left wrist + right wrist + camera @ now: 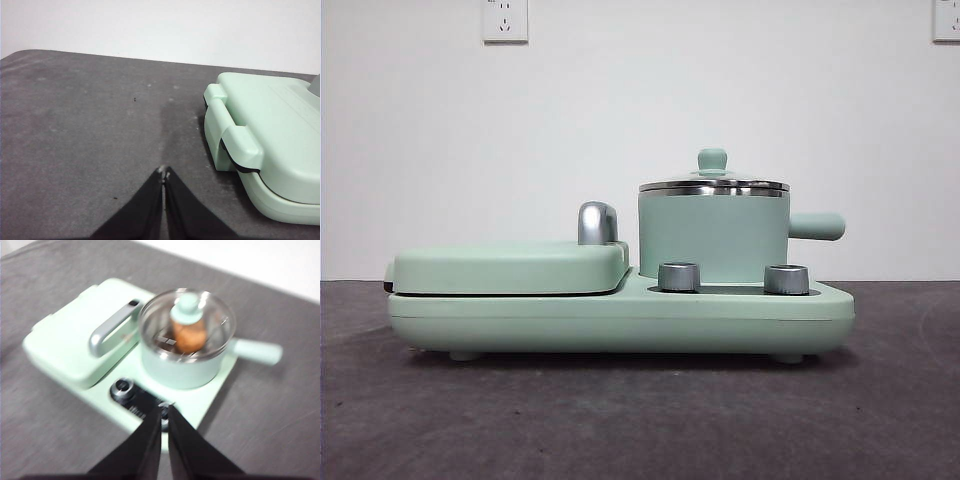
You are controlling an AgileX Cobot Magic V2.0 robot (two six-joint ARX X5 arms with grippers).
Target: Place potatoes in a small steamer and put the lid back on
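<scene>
The small mint-green steamer [712, 238] stands on the right of the green appliance base [620, 318], its handle pointing right. The lid [713, 183] with its green knob sits on the steamer. In the right wrist view the orange-brown potato [189, 338] shows through the glass lid [187, 310], inside the steamer [175, 367]. My right gripper [164, 409] is shut and empty, above and in front of the appliance. My left gripper [164, 172] is shut and empty over bare table, left of the appliance. Neither gripper shows in the front view.
A flat mint-green griddle cover [510, 266] with a chrome handle [597, 222] fills the appliance's left half; it also shows in the left wrist view [272, 145]. Two steel dials [679, 277] sit on the front. The dark grey table [620, 420] ends at a white wall.
</scene>
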